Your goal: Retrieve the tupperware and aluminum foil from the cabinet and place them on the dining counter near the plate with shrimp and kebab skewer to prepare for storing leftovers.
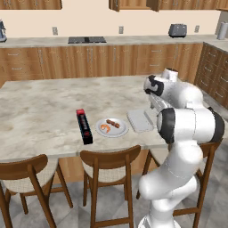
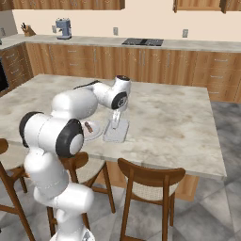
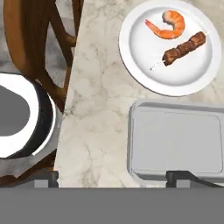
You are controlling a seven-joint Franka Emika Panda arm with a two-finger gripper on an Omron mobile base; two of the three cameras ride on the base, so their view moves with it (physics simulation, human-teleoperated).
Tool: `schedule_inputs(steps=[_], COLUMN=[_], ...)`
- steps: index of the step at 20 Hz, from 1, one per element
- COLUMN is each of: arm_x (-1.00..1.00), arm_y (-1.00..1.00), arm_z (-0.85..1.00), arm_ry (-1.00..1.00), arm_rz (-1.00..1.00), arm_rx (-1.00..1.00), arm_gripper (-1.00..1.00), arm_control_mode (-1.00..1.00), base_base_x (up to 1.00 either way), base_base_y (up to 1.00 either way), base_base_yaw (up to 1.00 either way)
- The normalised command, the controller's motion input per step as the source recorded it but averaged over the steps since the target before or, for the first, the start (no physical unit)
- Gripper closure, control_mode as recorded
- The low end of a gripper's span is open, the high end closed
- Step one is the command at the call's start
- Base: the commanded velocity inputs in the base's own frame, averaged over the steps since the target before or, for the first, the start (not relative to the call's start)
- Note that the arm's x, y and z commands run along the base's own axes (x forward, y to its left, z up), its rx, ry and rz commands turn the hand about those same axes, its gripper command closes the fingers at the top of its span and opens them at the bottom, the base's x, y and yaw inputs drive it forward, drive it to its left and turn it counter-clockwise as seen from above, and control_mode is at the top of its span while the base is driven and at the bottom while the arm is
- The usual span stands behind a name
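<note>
jaws wide open, hovering above tupperware (image 3: 175, 140), nothing gripped

The tupperware (image 1: 140, 120), a shallow pale grey rectangular container with rounded corners, lies flat and open side up on the dining counter (image 1: 40, 116) near its front edge; the aluminum foil (image 1: 83, 126), a long black box with one red end, lies flat further left

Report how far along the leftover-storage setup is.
Done: the long black foil box with one red end and the shallow pale grey plastic container both lie on the marbled stone dining counter, flanking the round white plate of shrimp and skewer. In hand: nothing; the end effector is open over the container. Left: apparently only withdrawing.
</note>
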Motion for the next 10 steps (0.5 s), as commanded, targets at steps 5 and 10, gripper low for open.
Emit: schedule_inputs(steps=[5, 10], arm_x=[-1.00, -1.00], arm_y=[0.00, -0.01], arm_z=[0.99, 0.92], arm_ry=[-0.57, -0.63], arm_rz=[0.05, 0.06], arm_rx=[-0.06, -0.01], arm_gripper=[-1.00, -1.00], arm_control_mode=[-1.00, -1.00], base_base_x=[0.00, 0.00], base_base_y=[0.00, 0.00], base_base_yaw=[0.00, 0.00])
